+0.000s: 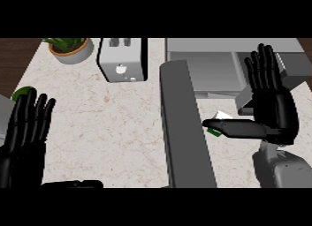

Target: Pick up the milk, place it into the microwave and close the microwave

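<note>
The microwave (210,57) stands at the counter's back right. Its grey door (184,132) is swung open and reaches toward the front edge. The milk (221,115), a small white carton with green marks, sits just right of the door, in front of the microwave's opening. My right hand (273,106) is open, fingers straight and pointing to the back; its thumb lies across the carton and hides the carton's middle. The fingers are not curled round the milk. My left hand (24,132) rests open at the lower left, far from the milk.
A silver toaster (122,59) stands at the back, left of the microwave door. A potted plant (71,48) sits at the back left corner. A green object (21,92) peeks out at the left edge by a grey surface.
</note>
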Controlling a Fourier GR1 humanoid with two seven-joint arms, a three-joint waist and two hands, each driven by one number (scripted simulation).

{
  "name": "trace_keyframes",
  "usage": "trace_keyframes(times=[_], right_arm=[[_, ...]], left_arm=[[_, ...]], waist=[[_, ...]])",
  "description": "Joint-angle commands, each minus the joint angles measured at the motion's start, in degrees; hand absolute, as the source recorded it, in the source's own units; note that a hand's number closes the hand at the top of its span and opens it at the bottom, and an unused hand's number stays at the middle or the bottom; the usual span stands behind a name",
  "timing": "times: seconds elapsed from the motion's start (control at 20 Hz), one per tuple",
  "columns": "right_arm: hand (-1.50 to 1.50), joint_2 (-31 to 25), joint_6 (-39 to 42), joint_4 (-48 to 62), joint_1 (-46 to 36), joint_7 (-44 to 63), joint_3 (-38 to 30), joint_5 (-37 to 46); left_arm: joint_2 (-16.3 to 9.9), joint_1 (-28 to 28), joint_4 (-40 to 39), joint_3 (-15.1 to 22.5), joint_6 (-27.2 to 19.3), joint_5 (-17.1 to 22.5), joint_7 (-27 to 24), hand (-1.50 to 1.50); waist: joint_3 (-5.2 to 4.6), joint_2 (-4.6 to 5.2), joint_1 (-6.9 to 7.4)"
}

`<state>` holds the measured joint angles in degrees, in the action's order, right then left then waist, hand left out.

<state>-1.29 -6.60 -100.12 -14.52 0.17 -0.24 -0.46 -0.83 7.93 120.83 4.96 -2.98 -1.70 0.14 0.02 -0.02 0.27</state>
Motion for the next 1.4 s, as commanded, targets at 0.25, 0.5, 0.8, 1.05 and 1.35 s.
trace_keyframes(times=[0.25, 0.5, 0.8, 1.05, 1.35], right_arm=[[-1.5, 0.8, -0.55, 9.79, 2.73, -6.62, 0.65, 2.35], [-1.5, 0.16, 0.26, 11.82, 5.32, -7.92, -0.61, 1.41], [-1.5, 0.53, 0.37, 19.16, 10.61, -18.31, -1.12, 2.62], [-1.5, 1.1, -0.99, 25.04, 9.62, -21.9, -2.85, 2.04], [-1.5, -0.61, 1.7, 35.94, 8.71, -31.54, -5.83, 0.73]], left_arm=[[0.77, 6.04, 8.4, 2.8, -0.92, -1.47, 3.69, -1.5], [0.81, 8.62, 5.05, 6.38, -0.5, -2.96, -0.11, -1.5], [0.79, 11.62, 9.13, 8.58, -0.92, -3.28, -0.53, -1.5], [0.8, 11.91, 8.64, 9.58, -2.83, -4.36, -1.19, -1.5], [0.1, 16.78, 12.67, 10.87, -1.55, -4.63, -1.92, -1.5]], waist=[[-0.01, 0.0, 0.09], [-0.02, 0.0, -0.1], [-0.01, -0.01, -0.1], [-0.01, 0.0, -0.13], [-0.01, -0.02, 0.06]])
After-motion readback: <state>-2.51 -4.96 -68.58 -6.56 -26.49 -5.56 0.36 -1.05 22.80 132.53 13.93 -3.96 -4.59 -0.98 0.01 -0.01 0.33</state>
